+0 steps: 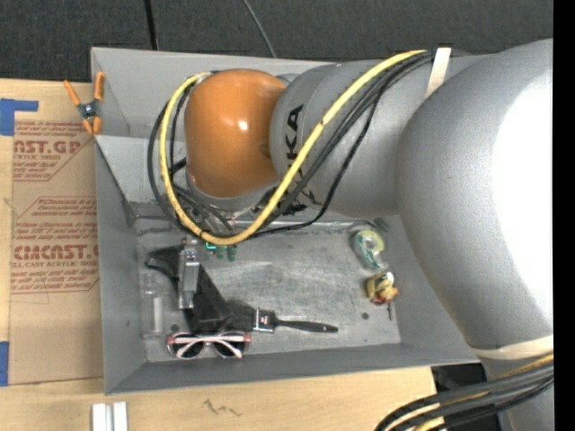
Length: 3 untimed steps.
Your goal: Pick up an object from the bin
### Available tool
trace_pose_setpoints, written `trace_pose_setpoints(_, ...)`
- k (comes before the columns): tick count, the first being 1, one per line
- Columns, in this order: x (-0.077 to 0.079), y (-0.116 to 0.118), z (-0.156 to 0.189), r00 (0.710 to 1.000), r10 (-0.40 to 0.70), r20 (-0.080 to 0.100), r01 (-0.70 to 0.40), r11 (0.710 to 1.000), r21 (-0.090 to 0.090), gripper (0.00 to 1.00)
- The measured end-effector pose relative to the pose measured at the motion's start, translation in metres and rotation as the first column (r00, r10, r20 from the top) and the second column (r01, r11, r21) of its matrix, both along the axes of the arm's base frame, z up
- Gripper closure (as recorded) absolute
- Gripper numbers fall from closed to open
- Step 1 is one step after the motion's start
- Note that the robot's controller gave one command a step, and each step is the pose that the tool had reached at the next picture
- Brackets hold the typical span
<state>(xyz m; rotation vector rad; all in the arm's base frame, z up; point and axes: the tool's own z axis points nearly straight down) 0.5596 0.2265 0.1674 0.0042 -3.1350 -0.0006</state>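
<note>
Overhead, the arm (404, 142) reaches leftward across the bin (269, 363), wrist (229, 133) pointing down.

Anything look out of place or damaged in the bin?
Nothing stands out. Sunglasses and a black tool lie flat by the near wall, a clear thing and a yellow toy at right. Gripper hangs at left.

Bright, even light — white glare on the silver-grey arm.

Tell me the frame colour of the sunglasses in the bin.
Sunglasses: white frame with reddish edging; the camera view shows it best.
</note>
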Motion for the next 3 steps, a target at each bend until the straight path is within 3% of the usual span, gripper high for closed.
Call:
trace_pose_setpoints(1, 0.002, -0.001, 0.005, 1.0, -0.002, 0.008, 0.002, 1.0, 0.002, 0.0)
trace_pose_setpoints(2, 0.0, -0.002, -0.019, 0.996, -0.09, 0.014, 0.09, 0.996, 0.005, 0.0)
trace_pose_setpoints(3, -0.013, -0.01, -0.05, 0.982, -0.19, 0.007, 0.19, 0.982, 0.001, 0.0)
